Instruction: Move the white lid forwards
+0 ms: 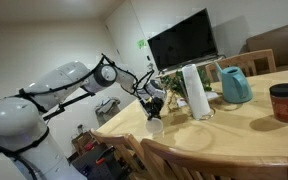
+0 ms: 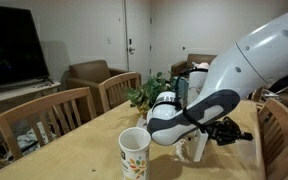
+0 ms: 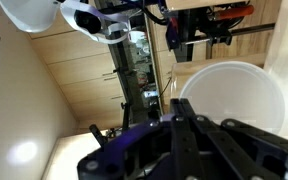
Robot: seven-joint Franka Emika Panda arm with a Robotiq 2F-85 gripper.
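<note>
Pretty ordinary dining/living room: pale walls and a white door (image 2: 136, 40) at the back. The big thing is the long wooden table (image 1: 234, 128), light tan with visible grain and a bit of glare from the lights. The white arm (image 1: 64, 85) reaches in over its near left end in an exterior view.

A black TV (image 1: 182, 40), switched off, stands against the far wall. A brown armchair (image 2: 89, 72) sits beside the door, and wooden slat-back chairs (image 2: 39, 115) are pushed up along the table's side.

On the tabletop, a white roll (image 1: 193, 92) stands upright about mid-table, with a teal pitcher (image 1: 235, 86) just to its right and a dark red jar (image 1: 284, 102) further right, near the edge. A leafy plant (image 2: 144, 96) sits behind them. A pale cup (image 2: 134, 153) stands upright on the near end, close to the arm.

The lid (image 3: 234, 100) is held above the wood in the wrist view, a plain white disc just right of the fingertips. The gripper (image 3: 181, 122) is a dark tangle low in that shot, and it's pressed together.
</note>
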